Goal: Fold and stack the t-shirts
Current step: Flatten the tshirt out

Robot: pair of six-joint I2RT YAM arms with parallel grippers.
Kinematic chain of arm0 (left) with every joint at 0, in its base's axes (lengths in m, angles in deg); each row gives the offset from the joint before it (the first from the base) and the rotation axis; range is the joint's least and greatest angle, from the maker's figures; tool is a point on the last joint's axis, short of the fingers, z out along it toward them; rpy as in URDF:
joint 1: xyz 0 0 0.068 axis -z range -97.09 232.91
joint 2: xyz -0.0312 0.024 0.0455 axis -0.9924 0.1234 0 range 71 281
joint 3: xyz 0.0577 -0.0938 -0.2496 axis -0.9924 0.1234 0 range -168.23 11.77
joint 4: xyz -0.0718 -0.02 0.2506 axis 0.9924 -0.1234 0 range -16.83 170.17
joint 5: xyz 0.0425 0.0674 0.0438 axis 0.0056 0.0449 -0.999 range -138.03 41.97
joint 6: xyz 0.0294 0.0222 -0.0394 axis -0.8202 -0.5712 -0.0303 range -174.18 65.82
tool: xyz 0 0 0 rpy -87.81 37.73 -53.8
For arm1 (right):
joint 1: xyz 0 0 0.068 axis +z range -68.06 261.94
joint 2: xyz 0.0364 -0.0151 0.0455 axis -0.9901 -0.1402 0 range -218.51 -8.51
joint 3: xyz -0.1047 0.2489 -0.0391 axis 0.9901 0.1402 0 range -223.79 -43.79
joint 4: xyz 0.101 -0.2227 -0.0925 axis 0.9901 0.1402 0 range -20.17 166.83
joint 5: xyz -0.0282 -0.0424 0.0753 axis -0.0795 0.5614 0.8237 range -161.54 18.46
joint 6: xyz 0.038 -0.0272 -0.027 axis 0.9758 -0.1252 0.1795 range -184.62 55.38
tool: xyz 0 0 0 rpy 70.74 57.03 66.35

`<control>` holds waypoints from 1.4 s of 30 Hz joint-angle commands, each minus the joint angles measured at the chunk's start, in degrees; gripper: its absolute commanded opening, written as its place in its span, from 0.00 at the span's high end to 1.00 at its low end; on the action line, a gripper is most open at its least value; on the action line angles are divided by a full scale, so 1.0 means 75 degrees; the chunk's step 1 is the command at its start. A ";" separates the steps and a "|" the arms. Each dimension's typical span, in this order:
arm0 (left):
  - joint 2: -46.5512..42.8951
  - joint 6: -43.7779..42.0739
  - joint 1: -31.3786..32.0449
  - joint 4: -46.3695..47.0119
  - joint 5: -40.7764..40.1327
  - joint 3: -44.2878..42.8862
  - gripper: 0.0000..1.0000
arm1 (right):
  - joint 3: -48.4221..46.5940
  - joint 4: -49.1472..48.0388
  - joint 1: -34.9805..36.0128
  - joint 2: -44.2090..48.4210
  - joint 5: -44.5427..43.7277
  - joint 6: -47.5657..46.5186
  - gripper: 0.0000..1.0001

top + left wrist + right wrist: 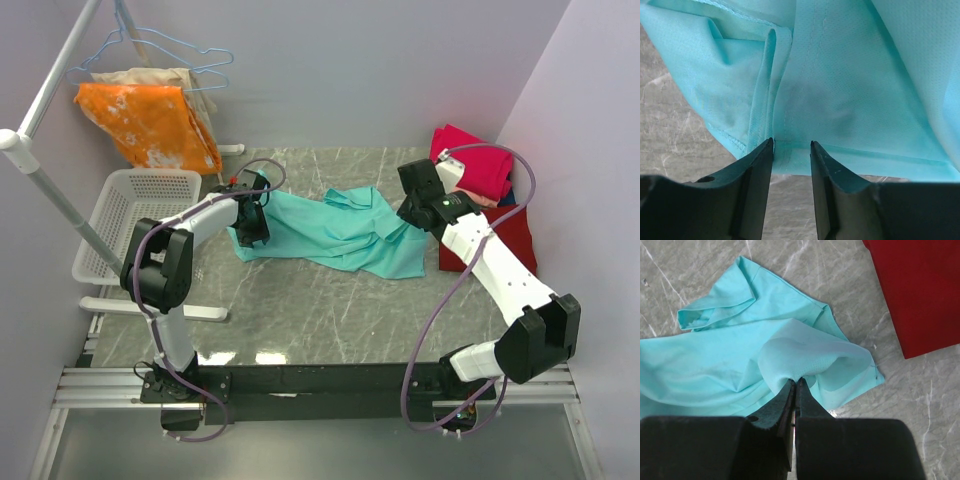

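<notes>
The teal t-shirt (340, 230) lies crumpled across the middle of the marble table. My left gripper (252, 225) is at its left edge; in the left wrist view the fingers stand apart (792, 145) with the shirt's hem (840, 75) just at their tips, not pinched. My right gripper (412, 212) is shut on a bunch of the teal shirt's right side (715, 360), jaws pressed together (796, 381) and lifting a fold. A dark red shirt (510, 240) lies flat at the right, also in the right wrist view (925, 290). A magenta-pink shirt (475, 165) lies behind it.
A white basket (130, 215) stands at the left edge. An orange blotched cloth (150, 125) and a beige cloth (185, 80) hang on hangers from a white rail (50, 190) at back left. Walls close in on the back and right.
</notes>
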 commanded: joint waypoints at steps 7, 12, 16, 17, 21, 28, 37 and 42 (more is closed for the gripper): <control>0.0168 0.0040 0.0063 0.0116 -0.0102 -0.0140 0.68 | -0.0235 0.0049 -0.0050 0.0034 -0.0348 0.0079 1.00; 0.0297 0.0016 0.0063 0.0046 -0.0196 -0.0210 0.83 | -0.0259 0.0073 -0.0062 0.0069 -0.0360 0.0068 1.00; 0.0321 -0.0031 0.0086 0.0022 -0.0231 -0.0257 0.91 | -0.0235 0.0061 -0.0085 0.0116 -0.0384 0.0068 1.00; 0.0321 -0.0054 0.0086 0.0022 -0.0231 -0.0257 0.98 | -0.0235 0.0073 -0.0085 0.0127 -0.0372 0.0056 1.00; 0.0181 -0.0148 0.0086 -0.0060 -0.0290 -0.0351 0.99 | -0.0235 0.0108 -0.0097 0.0151 -0.0383 0.0068 1.00; -0.0733 -0.0324 0.0086 -0.0516 -0.0887 -0.0876 0.99 | -0.0235 0.0143 -0.0167 0.0338 -0.0442 0.0068 1.00; -0.1858 -0.0616 0.0063 -0.1501 -0.2047 -0.2377 0.99 | -0.0481 0.0272 -0.0307 0.0713 -0.0571 -0.0049 1.00; -0.2443 -0.0769 -0.0031 -0.1677 -0.2504 -0.3278 0.99 | -0.1207 0.0448 -0.0518 0.1006 -0.0712 -0.0447 1.00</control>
